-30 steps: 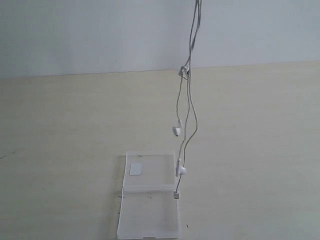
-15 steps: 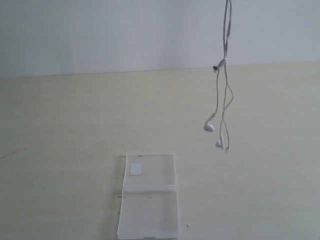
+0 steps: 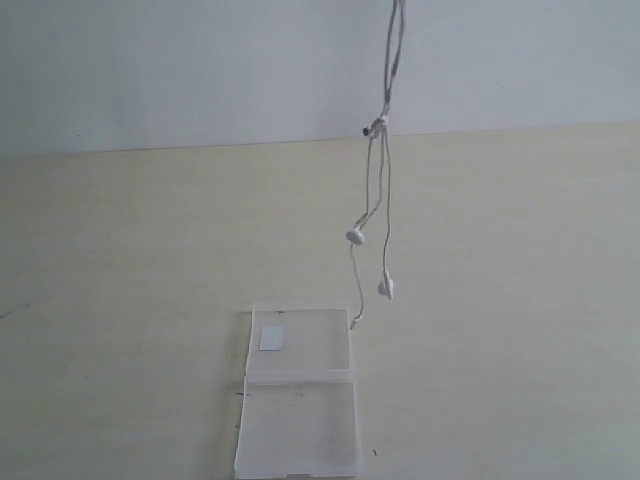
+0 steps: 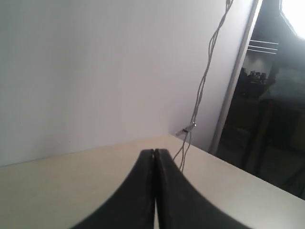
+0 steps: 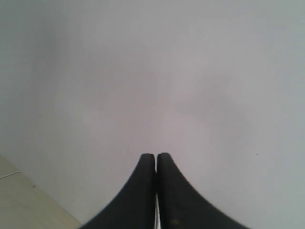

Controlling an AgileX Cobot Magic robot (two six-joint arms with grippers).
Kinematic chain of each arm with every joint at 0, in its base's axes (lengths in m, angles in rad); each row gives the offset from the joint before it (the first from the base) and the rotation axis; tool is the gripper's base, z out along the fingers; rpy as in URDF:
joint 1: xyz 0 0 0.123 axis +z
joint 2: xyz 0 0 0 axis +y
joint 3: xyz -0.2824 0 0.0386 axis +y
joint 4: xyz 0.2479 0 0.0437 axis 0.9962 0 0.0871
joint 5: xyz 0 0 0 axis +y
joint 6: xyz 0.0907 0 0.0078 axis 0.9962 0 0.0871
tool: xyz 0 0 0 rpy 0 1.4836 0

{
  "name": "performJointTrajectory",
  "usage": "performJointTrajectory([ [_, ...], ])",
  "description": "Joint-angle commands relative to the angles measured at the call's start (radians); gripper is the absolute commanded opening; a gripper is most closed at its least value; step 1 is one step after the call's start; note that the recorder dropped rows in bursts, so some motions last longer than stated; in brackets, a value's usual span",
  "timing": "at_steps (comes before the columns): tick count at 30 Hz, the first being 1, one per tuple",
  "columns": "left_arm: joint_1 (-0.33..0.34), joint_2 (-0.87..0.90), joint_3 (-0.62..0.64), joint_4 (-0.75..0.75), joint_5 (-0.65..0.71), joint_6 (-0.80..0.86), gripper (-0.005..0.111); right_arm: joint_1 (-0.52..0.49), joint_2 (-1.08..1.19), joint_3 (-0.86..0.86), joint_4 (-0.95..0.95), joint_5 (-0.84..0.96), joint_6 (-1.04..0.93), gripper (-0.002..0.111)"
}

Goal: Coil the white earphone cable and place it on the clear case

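The white earphone cable (image 3: pixel 391 60) hangs straight down from above the exterior view, off the table. Its two earbuds (image 3: pixel 354 236) dangle below a small slider, and the plug (image 3: pixel 354 322) hovers by the far right corner of the clear case (image 3: pixel 300 420). The case lies open and flat near the front edge, with a white label (image 3: pixel 271 337) in its far half. My right gripper (image 5: pixel 156 155) is shut, with a thin white strand of the cable (image 5: pixel 156 217) between its fingers. My left gripper (image 4: pixel 155 151) is shut and holds nothing; the cable (image 4: pixel 205 76) hangs beyond it. Neither gripper shows in the exterior view.
A pale table (image 3: pixel 130 260) stretches back to a plain white wall (image 3: pixel 180 70). In the left wrist view the table's far edge gives way to a dark room (image 4: pixel 271 119) past the wall's end.
The hanging cable rose off the case's right edge, swung to the right, and has now swung back left, its plug hovering near the case's far right corner.
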Motion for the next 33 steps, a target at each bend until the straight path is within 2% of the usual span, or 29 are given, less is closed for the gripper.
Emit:
performJointTrajectory([
  [1,0.001,0.228,-0.117,0.031,-0.079,0.062,0.0,-0.001,0.036,-0.003,0.016,-0.031,-0.005,0.0],
  [4,-0.003,0.411,-0.211,0.095,-0.22,0.062,0.002,-0.001,0.047,-0.003,0.001,-0.036,-0.005,0.0],
  [7,-0.037,0.578,-0.293,0.095,-0.345,0.062,0.014,-0.001,0.048,-0.003,-0.02,-0.026,-0.005,0.0],
  [10,-0.105,0.68,-0.364,0.094,-0.363,0.062,0.037,-0.001,0.048,-0.003,-0.022,-0.024,-0.005,0.0],
  [13,-0.193,0.747,-0.426,0.062,-0.345,0.062,0.069,-0.001,0.048,-0.003,-0.022,-0.03,-0.003,0.0],
  [15,-0.265,0.781,-0.457,0.024,-0.309,0.062,0.08,-0.001,0.048,-0.003,-0.022,-0.039,-0.003,0.0],
  [16,-0.331,0.806,-0.491,0.006,-0.256,0.072,0.077,-0.001,0.048,-0.003,-0.022,-0.045,0.0,0.0],
  [17,-0.357,0.816,-0.504,0.006,-0.22,0.073,0.075,-0.001,0.048,-0.003,-0.022,-0.045,0.0,0.0],
  [18,-0.423,0.83,-0.538,0.004,-0.14,0.088,0.067,-0.001,0.048,-0.003,-0.022,-0.045,0.004,0.0],
  [20,-0.494,0.847,-0.581,0.004,-0.047,0.12,0.062,-0.001,0.048,-0.003,-0.022,-0.045,0.004,0.0],
  [21,-0.51,0.85,-0.595,0.004,-0.022,0.122,0.063,-0.001,0.048,-0.003,-0.022,-0.045,0.004,0.0],
  [22,-0.541,0.854,-0.622,0.004,0.06,0.122,0.066,-0.001,0.048,-0.003,-0.022,-0.045,0.004,0.0],
  [25,-0.602,0.869,-0.673,0.004,0.204,0.122,0.074,-0.001,0.048,-0.003,-0.022,-0.045,0.004,0.0],
  [29,-0.663,0.926,-0.713,0.011,0.224,0.172,0.073,-0.001,0.048,-0.003,-0.022,-0.045,0.034,0.0],
  [33,-0.666,0.981,-0.75,0.011,0.238,0.213,0.073,-0.001,0.048,-0.003,-0.022,-0.033,0.06,0.0],
])
